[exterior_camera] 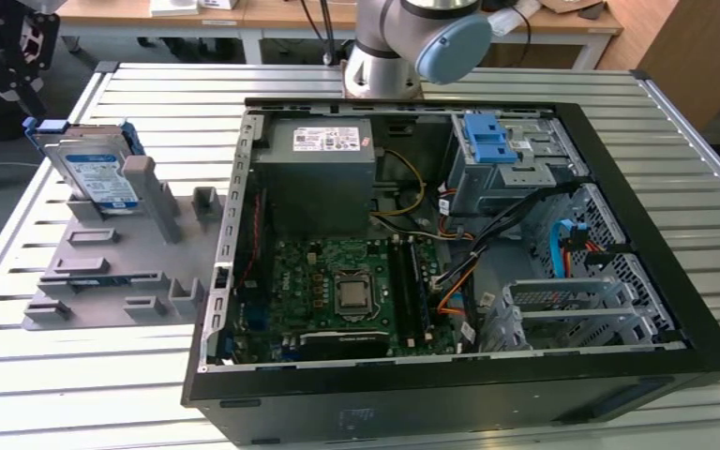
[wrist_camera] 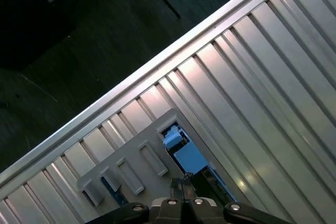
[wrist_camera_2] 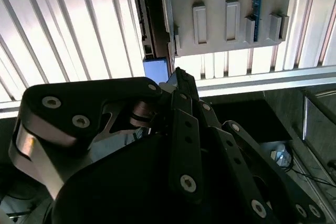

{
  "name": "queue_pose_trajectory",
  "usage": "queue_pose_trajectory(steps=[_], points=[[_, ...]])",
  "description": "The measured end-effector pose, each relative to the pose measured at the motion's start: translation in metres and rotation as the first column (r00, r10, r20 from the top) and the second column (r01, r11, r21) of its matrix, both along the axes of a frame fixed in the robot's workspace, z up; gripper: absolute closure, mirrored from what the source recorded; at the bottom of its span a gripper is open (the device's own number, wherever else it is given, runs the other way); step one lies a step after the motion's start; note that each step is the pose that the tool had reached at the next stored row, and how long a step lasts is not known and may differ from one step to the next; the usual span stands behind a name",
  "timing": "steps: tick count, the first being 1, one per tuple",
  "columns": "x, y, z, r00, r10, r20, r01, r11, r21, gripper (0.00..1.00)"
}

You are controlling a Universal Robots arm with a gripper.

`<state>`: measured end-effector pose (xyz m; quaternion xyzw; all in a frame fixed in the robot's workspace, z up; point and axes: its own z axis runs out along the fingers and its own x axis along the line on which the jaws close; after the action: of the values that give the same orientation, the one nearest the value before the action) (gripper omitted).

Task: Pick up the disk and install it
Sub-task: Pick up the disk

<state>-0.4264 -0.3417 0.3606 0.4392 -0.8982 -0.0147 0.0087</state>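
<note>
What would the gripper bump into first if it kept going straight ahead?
Probably the disk standing in the grey holder. In the first wrist view the gripper points right at it. How far off it is, I can't tell.

**A:** What can we not see well here?

**B:** In the exterior view, the picture's edge cuts the arm [exterior_camera: 411, 42] just above its blue-capped joint. The disk [exterior_camera: 95, 169] stands at ten o'clock from the computer case [exterior_camera: 460, 398]. Its lower part is hidden behind the posts of the grey holder [exterior_camera: 116, 267].

**A:** And from the wrist?

**B:** In the first wrist view the tool [wrist_camera: 184, 182] covers one end of the disk, and the edge cuts the tool itself. In the second wrist view its dark body hides much of the table [wrist_camera_2: 63, 35]. There is a blue patch [wrist_camera_2: 156, 71] beside it, but I cannot tell what it is.
</note>
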Motion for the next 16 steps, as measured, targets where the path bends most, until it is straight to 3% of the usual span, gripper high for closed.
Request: queue_pose_trajectory(steps=[7,16], points=[[0.0,0.0,-0.0001,0.9981,0.062,0.0008,-0.062,0.9981,0.0,0.89],[0.0,0.0,-0.0002,0.9908,0.135,0.0041,-0.135,0.9908,-0.0003,0.89]])
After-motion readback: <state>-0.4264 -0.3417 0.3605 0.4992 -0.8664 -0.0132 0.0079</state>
